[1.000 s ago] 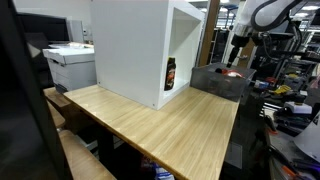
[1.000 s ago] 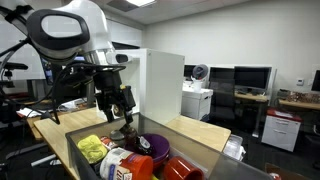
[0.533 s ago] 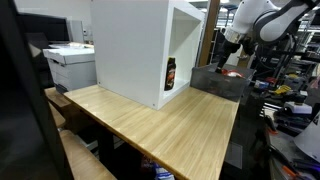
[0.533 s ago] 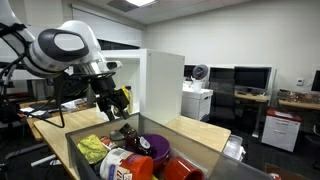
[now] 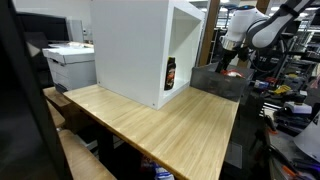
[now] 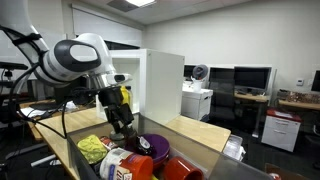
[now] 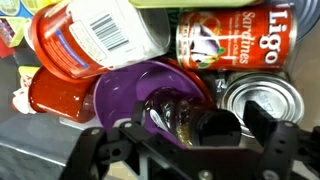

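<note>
purple bowl (image 7: pixel 125 95), open jaws lower again

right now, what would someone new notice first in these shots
The open gripper hangs over a bin of groceries: a purple bowl with a dark bottle in it, beside a red Ligo sardine tin. In an exterior view a tall white cabinet stands on the wooden table, a sauce bottle inside.

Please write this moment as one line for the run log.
end effector: open, empty | under it: dark bottle lying in purple bowl | beside bowl: Ligo sardines can, silver can | contact: cannot tell
</note>
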`<act>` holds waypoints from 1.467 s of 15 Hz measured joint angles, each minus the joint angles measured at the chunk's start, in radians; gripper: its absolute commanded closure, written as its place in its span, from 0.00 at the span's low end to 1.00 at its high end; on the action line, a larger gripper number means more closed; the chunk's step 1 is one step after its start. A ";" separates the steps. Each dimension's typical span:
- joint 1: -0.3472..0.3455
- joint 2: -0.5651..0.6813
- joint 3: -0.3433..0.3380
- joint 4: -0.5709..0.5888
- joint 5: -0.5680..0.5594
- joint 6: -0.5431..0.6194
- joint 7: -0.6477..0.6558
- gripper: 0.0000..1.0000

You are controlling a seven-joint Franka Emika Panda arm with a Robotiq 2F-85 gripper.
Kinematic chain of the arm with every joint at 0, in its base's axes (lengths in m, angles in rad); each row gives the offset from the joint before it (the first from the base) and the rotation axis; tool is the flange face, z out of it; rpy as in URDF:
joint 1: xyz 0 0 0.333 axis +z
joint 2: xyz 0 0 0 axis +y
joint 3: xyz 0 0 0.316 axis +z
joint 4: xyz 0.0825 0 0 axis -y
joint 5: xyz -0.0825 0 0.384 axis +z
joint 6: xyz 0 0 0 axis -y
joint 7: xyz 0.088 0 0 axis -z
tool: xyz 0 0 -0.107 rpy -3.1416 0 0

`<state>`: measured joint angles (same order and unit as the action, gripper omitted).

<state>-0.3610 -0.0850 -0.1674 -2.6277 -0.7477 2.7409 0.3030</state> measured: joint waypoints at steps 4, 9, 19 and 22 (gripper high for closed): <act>0.018 0.036 -0.029 0.034 0.004 0.001 0.000 0.59; 0.038 0.033 -0.043 0.038 0.020 -0.009 -0.012 0.74; 0.114 -0.060 -0.029 0.135 0.193 -0.352 -0.197 0.74; 0.127 -0.097 -0.026 0.175 0.224 -0.468 -0.293 0.74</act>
<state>-0.2338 -0.1821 -0.1939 -2.4528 -0.5237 2.2727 0.0105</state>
